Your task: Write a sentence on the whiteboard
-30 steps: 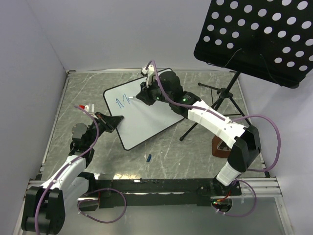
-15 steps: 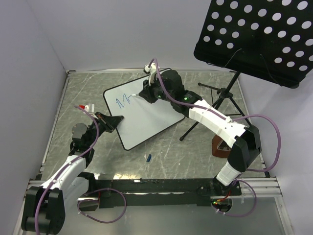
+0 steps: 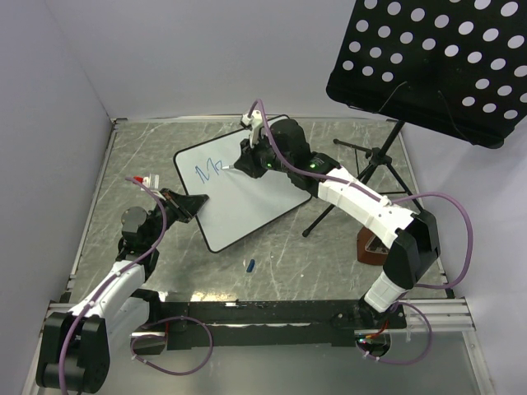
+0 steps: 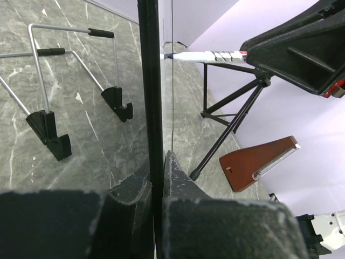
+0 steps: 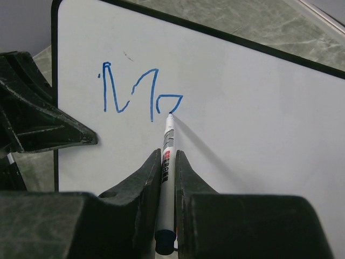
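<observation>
The left gripper (image 3: 192, 203) pinches the edge of the mid-table whiteboard (image 3: 247, 206), and the right gripper (image 5: 168, 157) clamps a marker (image 5: 167, 137), tip on the sentence (image 5: 151, 91), just "Mo"

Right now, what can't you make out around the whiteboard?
- Top external: blue writing too small to read; loose blue object too small to name.
- Left wrist: whiteboard edge-on in the left gripper, face hidden.
- Right wrist: frame cuts off the whiteboard's right side and most of the left gripper; marker label too blurred to read.
</observation>
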{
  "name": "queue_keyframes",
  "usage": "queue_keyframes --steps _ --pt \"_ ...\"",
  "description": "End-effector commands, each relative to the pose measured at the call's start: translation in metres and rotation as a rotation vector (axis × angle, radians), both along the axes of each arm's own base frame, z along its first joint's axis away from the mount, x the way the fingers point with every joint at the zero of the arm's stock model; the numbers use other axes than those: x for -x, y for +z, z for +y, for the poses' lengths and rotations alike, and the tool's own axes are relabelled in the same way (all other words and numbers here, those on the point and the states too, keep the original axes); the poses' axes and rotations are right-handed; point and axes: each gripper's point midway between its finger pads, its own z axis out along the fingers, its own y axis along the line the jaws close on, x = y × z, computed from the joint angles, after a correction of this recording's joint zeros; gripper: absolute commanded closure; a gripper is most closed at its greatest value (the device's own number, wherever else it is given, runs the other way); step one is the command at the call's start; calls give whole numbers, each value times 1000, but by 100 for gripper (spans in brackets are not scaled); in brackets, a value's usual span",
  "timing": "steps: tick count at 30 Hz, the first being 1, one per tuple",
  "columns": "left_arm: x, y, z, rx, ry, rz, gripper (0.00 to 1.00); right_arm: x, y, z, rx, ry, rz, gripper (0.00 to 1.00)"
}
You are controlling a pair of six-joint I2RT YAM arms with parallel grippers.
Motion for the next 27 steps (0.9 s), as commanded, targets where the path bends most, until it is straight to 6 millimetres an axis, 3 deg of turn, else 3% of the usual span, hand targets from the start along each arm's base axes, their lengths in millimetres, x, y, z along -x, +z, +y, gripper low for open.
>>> queue_keyframes --steps 1,20,27 --pt "4 11 -8 -81 -65 -113 99 8 11 5 -16 41 3 100" --pt "5 9 -8 -82 -65 -108 99 4 45 16 -92 46 -9 100" --pt "5 9 -8 -82 -64 -108 99 -10 55 1 -100 -21 -44 100"
